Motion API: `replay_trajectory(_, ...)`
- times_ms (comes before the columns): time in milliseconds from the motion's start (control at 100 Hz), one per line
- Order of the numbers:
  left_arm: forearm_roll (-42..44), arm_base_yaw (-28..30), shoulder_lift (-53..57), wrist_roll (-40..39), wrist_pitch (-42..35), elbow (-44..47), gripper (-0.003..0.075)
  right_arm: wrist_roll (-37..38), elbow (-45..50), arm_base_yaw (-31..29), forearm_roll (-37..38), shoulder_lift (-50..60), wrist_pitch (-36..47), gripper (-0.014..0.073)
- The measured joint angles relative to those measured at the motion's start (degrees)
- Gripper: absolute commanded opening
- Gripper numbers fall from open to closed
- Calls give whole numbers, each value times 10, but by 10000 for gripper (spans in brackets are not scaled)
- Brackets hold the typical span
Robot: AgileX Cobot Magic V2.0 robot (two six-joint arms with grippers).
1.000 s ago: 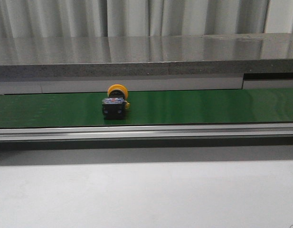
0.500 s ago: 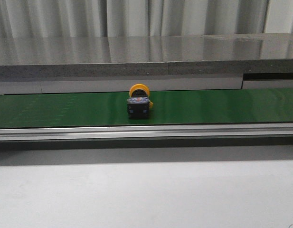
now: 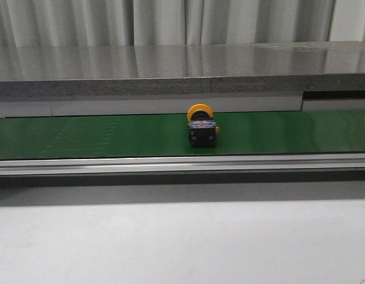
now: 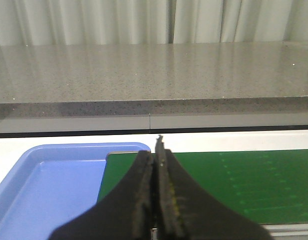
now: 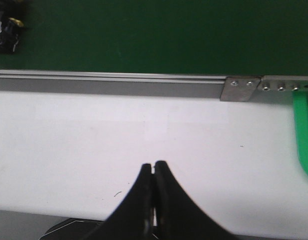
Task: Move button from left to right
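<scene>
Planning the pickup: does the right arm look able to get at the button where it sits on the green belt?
Probably yes: the button lies uncovered on the green belt, nothing standing between it and the right gripper, which is shut and must open.

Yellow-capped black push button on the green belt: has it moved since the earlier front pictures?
Yes. The yellow-capped black push button has travelled rightward along the green belt, toward the dark slot in the grey ledge.

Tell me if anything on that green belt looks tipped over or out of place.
The button lies on its side on the green belt, its yellow cap facing the back wall instead of up. It looks undamaged. Both grippers, left and right, are shut and nowhere near it.
</scene>
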State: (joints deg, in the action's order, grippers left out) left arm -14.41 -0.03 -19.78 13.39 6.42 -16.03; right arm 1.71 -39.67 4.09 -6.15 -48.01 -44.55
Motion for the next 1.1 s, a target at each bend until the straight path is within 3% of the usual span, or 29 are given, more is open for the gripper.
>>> replay_trajectory(190, 0, 0, 0, 0, 0, 0, -20, 0, 0, 0, -12, -9, 15, 561)
replay_trajectory(260, 0, 0, 0, 0, 0, 0, -20, 0, 0, 0, -14, -9, 22, 671)
replay_trajectory(620, 0, 0, 0, 0, 0, 0, -21, -1, -15, 0, -26, -38, 76, 633)
replay_trajectory(1100, 0, 0, 0, 0, 0, 0, -20, -55, -171, 14, -26, -273, 87, 633)
